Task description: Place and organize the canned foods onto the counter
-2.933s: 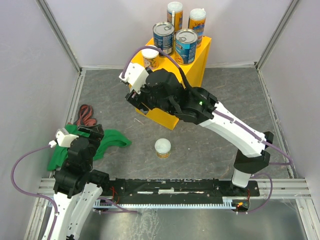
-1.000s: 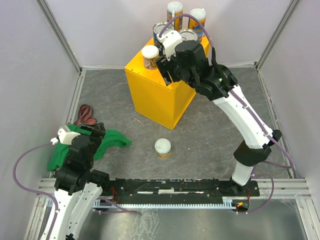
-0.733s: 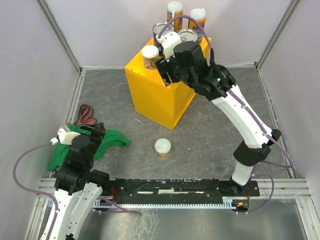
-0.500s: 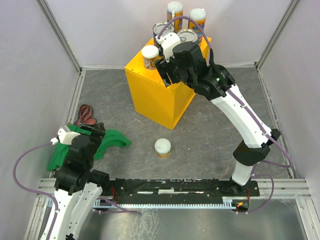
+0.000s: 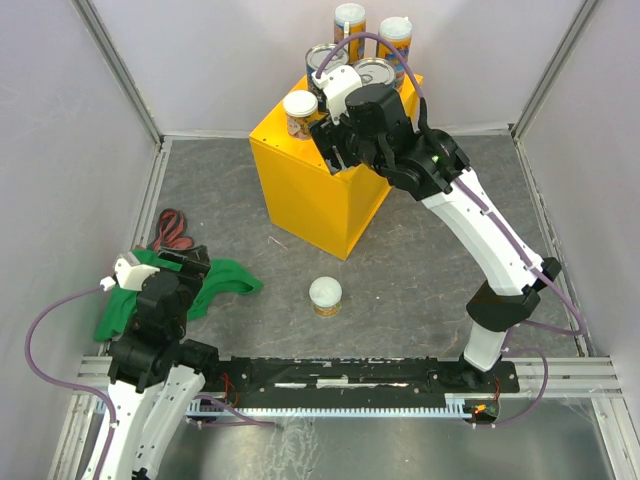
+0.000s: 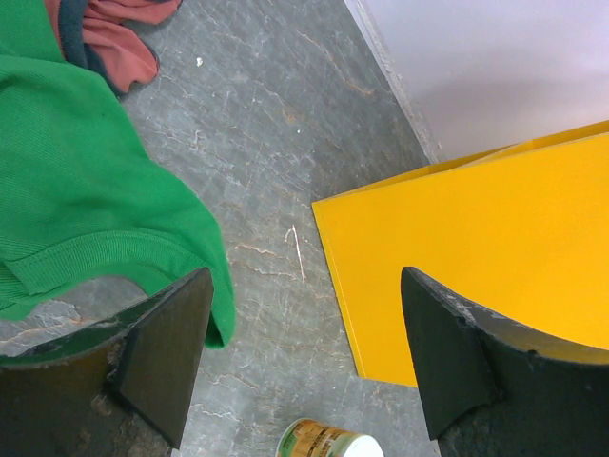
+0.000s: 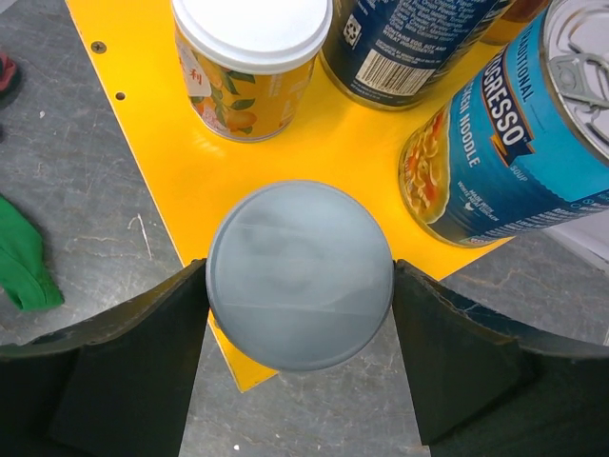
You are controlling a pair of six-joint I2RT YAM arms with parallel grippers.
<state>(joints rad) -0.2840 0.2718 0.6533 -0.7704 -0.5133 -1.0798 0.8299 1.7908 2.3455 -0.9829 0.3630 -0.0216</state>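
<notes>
right hand (image 7: 298, 286): both fingers pressed to the sides of one short can (image 7: 300, 248), at its 9 and 3 o'clock.
change: about three seconds back my arm was at about this height, out in front of the front-left face of the counter (image 5: 310, 200). now it is over the top, and for the last second it has hardly shifted.
location: held above the counter's near edge, at 6 o'clock of the other short can (image 7: 249, 57) and 8 o'clock of the nearer blue can (image 7: 504, 143). whether its base touches the top i cannot tell.
already on top: two tall orange cans (image 5: 350, 25), two blue, one short.
outstanding: last short can (image 5: 325, 295) on the surface (image 5: 420, 260), at 6 o'clock of the counter.
left hand (image 6: 304, 362): wide open, empty, by the green cloth (image 6: 86, 219).
reading: placement nearly done; release looks due, then one more fetch.
</notes>
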